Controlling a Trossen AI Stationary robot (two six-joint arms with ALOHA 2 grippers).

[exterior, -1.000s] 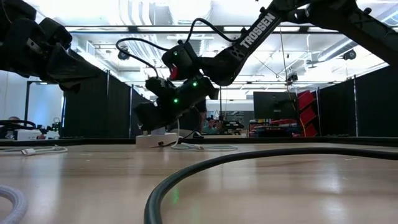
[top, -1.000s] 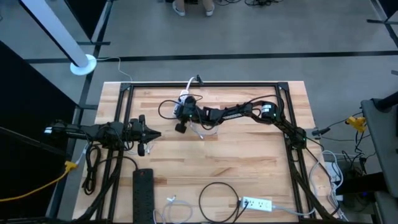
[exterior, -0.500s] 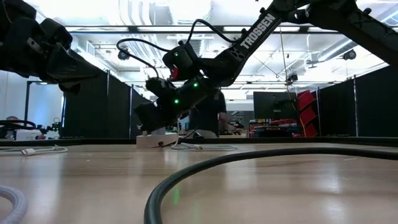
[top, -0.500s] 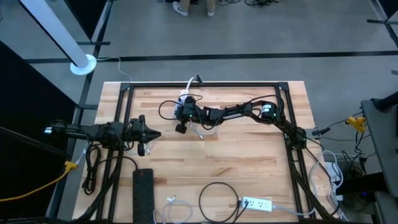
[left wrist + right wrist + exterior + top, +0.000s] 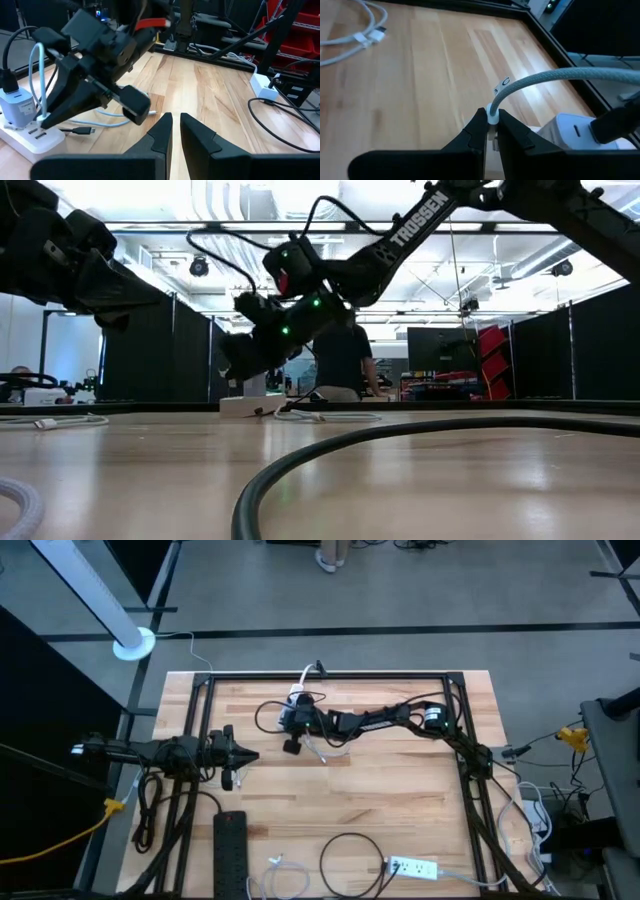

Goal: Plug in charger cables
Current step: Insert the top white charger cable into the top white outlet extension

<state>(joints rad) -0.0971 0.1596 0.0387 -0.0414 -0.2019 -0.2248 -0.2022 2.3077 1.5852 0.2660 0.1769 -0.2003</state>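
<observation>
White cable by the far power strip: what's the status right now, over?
Right gripper shut on white cable, plug end just above the power strip. Left gripper idle at the table's left side, fingers nearly together. Nothing in the way.

"TROSSEN" in white capitals runs along the dark link of the right arm (image 5: pixel 420 220) in the low view, readable letter for letter. A small dark mark sits on the white cable (image 5: pixel 530 82) in the right wrist view, near its plug end; looks like an "O" or "C" with something beside it, can't tell which. No other text, numbers or labels can be read in any view.
</observation>
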